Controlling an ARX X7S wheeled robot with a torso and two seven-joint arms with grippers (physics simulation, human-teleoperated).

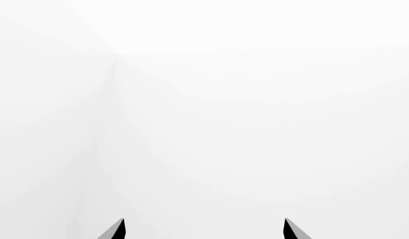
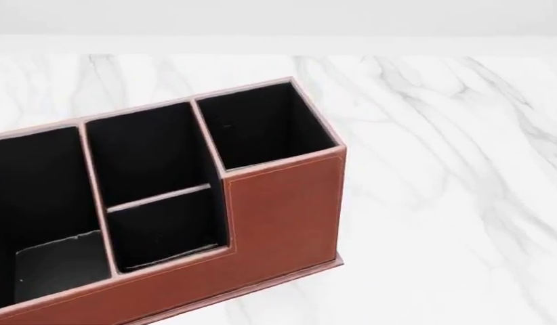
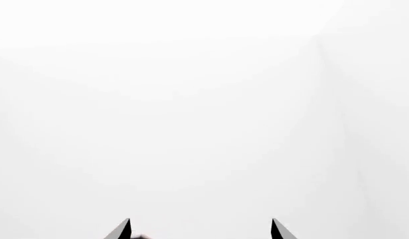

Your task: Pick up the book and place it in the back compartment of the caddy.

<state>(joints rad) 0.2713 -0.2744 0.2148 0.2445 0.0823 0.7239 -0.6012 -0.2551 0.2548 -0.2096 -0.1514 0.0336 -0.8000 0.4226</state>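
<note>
A reddish-brown leather-look caddy (image 2: 283,210) with pale stitching sits on a white marble table (image 2: 441,135). From left to right, its black-lined pockets hold nothing visible: a wide end pocket, the short back compartment (image 2: 165,230) beside the low wall, and a tall square end pocket. No book shows. The left gripper (image 1: 204,230) and right gripper (image 3: 200,230) both stand apart, facing blank white.

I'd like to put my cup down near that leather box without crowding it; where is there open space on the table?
The marble table lies bare to the right of the caddy, out to the picture's edge, and behind it up to the far edge. In front of the caddy only a thin strip shows. The caddy fills the left side. Both grippers face blank white.
</note>
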